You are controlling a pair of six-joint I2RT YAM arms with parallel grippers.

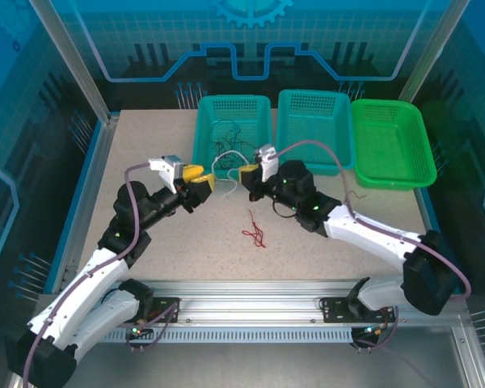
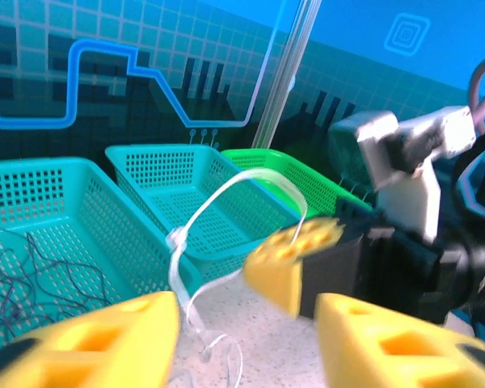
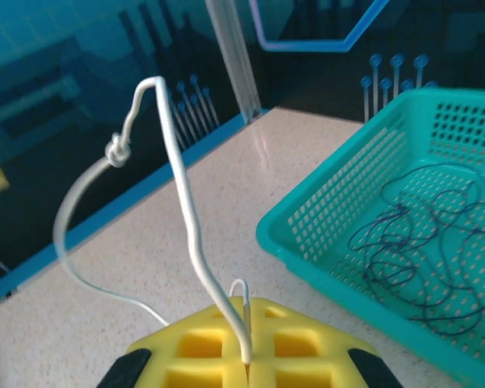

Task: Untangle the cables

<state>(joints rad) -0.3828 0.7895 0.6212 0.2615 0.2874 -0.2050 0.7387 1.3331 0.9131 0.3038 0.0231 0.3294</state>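
The right end effector (image 3: 246, 368) is fully closed on one end of the white cable (image 3: 186, 202), which rises from the pads in an arch and carries a knot (image 3: 117, 149) on its far side. The left end effector (image 2: 246, 311) stands open and holds nothing; the cable hangs between its fingers, close to the left one. Both face each other above the bench (image 1: 145, 145), just in front of the left teal basket (image 1: 204, 121), with the cable raised between them. We judge the step in hand to be working out the knot. To do it well, we close the left end effector on the strand just beyond the knot, not on the knot itself. We then draw the two apart slowly and level, keeping the right grip firm so the thin wire does not slip. We avoid a sharp pull, which would likely tighten the knot. The left teal basket holds the dark cables (image 3: 404, 250), loosely tangled on its floor. The middle teal basket (image 1: 311, 129) and the green basket (image 1: 392, 145) appear to hold no cable. The red cable (image 1: 255, 234) lies coiled on the bench between the arms
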